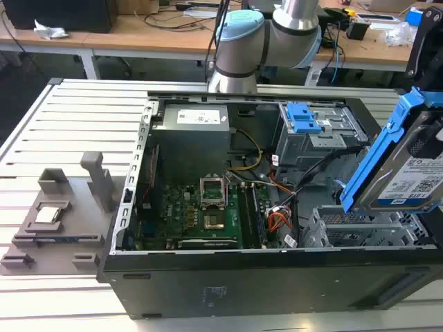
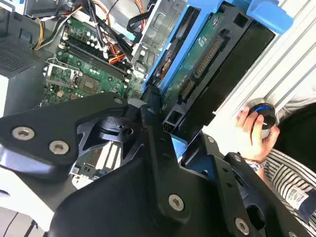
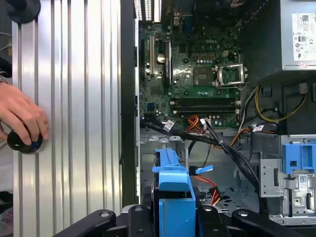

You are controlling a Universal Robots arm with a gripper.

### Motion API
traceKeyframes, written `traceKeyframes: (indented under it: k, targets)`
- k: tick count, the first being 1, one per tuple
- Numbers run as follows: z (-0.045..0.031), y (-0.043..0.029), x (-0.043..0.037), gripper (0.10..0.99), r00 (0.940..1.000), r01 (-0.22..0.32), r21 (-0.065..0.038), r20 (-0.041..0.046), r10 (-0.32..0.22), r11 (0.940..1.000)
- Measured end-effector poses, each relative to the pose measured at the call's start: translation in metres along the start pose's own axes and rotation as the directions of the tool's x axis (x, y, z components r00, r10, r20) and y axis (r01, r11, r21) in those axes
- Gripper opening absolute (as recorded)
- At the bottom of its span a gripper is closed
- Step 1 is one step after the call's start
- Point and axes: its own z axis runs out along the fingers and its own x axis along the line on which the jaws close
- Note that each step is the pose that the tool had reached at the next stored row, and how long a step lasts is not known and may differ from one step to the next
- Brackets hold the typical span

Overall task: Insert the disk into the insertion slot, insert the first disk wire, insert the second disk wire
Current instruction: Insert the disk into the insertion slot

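Observation:
The disk (image 1: pixel 408 173), silver with a white-and-blue label in a bright blue carrier, hangs tilted over the front corner of the open computer case on the exterior view's right. My gripper (image 3: pixel 175 217) is shut on it. In both wrist views its black fingers (image 2: pixel 153 123) clamp the disk's blue carrier (image 3: pixel 170 173), and the disk's green underside (image 2: pixel 207 54) shows. The insertion slot (image 1: pixel 360 228), a low grey perforated bay, lies just below the disk. Loose orange, red and black cables (image 1: pixel 277 221) lie beside the bay; which of them are the disk wires I cannot tell.
A taller grey cage with a blue latch (image 1: pixel 304 117) stands behind the bay. The motherboard (image 1: pixel 201 214) and power supply (image 1: pixel 197 131) fill the case's middle and back. A grey fixture (image 1: pixel 55 221) sits on the slatted table. A person's hand (image 3: pixel 19 118) rests on a black knob (image 3: pixel 22 142).

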Motion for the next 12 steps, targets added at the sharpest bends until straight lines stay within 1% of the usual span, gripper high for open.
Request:
traceKeyframes:
  k: [3, 12]
  targets:
    - [0.0018, 0.0021, 0.0, 0.365, 1.0, 0.0, 0.0, 0.0, 0.0, 1.0]
    - [0.0042, 0.0027, 0.0, 0.365, 1.0, 0.0, 0.0, 0.0001, 0.0, 1.0]
